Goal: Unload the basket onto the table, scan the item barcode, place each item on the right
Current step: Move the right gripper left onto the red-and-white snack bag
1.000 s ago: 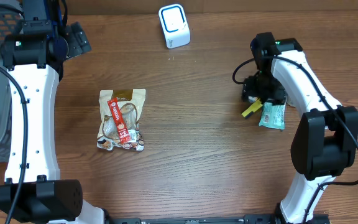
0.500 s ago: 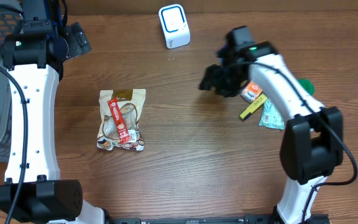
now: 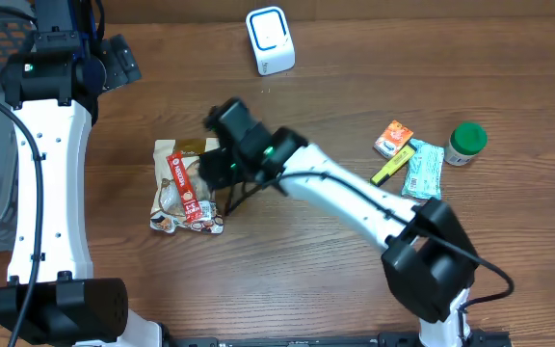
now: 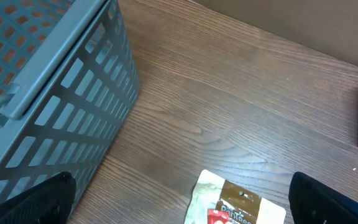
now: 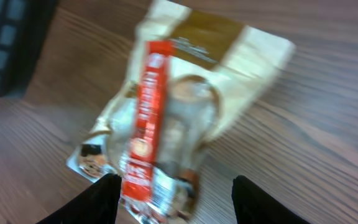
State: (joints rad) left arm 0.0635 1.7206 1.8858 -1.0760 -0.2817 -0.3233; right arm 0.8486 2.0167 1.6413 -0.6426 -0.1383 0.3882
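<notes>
Snack bag [image 3: 189, 186]: lies flat on the wooden table [image 3: 297, 260], a cream pouch with a separate red stick packet lying on top; the print is blurred in the right wrist view, and no barcode can be made out.
Right gripper [image 5: 182, 199]: hangs directly above the snack bag's right-hand edge, with the arm stretched across from the right. Its two fingers [image 5: 101, 198] stand apart on either side of the pouch's lower end, and nothing is caught between them.
Contact: whether the fingertips touch the snack bag cannot be told.
Scanner [image 3: 271, 40]: a white box with a blue-rimmed face, beyond the snack bag towards the far edge and a little to the right, well apart from it.
Left gripper [image 4: 180, 202]: up beyond the snack bag and to its left, spread wide and holding nothing.
Basket [image 4: 55, 93]: grey mesh, well to the left of the snack bag.
Other goods: an orange packet [image 3: 392, 138], a yellow stick [image 3: 393, 166], a teal sachet [image 3: 423, 169] and a green-lidded jar [image 3: 467, 142] sit clustered far to the right of the snack bag.
</notes>
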